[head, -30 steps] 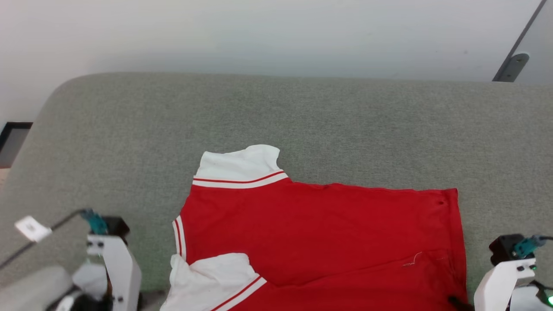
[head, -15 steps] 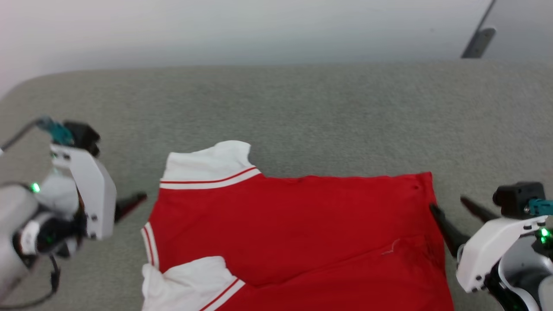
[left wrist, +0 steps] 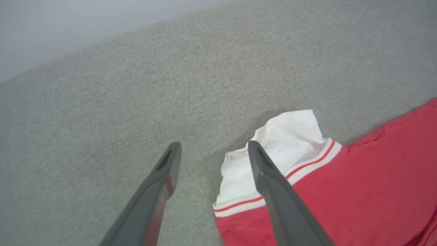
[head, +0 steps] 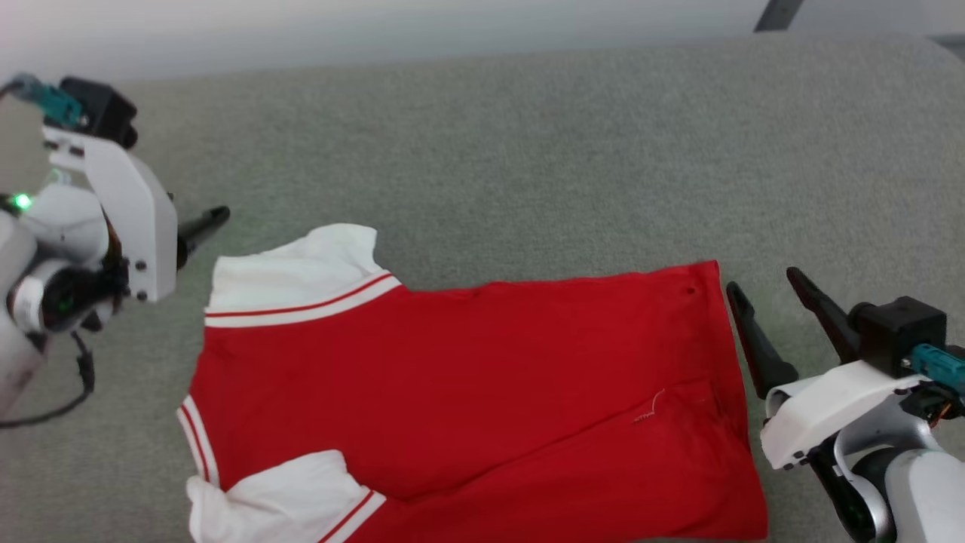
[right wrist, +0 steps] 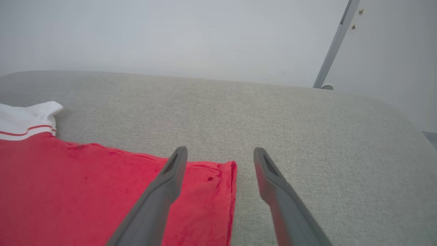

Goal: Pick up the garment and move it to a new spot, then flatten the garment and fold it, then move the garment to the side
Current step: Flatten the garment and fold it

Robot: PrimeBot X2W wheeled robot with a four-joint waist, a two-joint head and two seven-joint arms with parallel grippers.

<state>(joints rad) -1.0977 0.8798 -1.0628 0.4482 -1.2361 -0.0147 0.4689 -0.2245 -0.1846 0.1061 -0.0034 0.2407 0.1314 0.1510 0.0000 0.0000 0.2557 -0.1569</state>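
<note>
Both grippers stand with fingers spread wide and hold nothing. The garment (head: 467, 377) lies flat on the grey fabric-covered surface (head: 528, 151), apparently doubled over along its length. Its long axis runs across the robot's front, with the white sleeve (head: 294, 264) at the robot's left end and the hem (head: 725, 354) at the right end. Its near edge runs off the bottom of the head view.

The left gripper (left wrist: 213, 146) hangs just beside the far sleeve and points in toward it. In the left wrist view one finger crosses the sleeve's white cloth and the other lies over bare surface. The cloth is not touched.

The right gripper (head: 765, 283) sits just off the hem, close to its far corner. In the right wrist view the hem's edge runs between the two fingers, one over red cloth and one over grey.

Each arm is therefore nearer its own end, and the far edge of the garment runs across between the two. A pinch at the sleeve and another at the hem corner looks like the natural start for pulling the far edge smooth or folding it toward the robot.

Plenty of bare surface lies beyond the garment. A pale wall (right wrist: 170, 34) stands behind it, with a slanted metal strip (right wrist: 336, 44) at the right.
</note>
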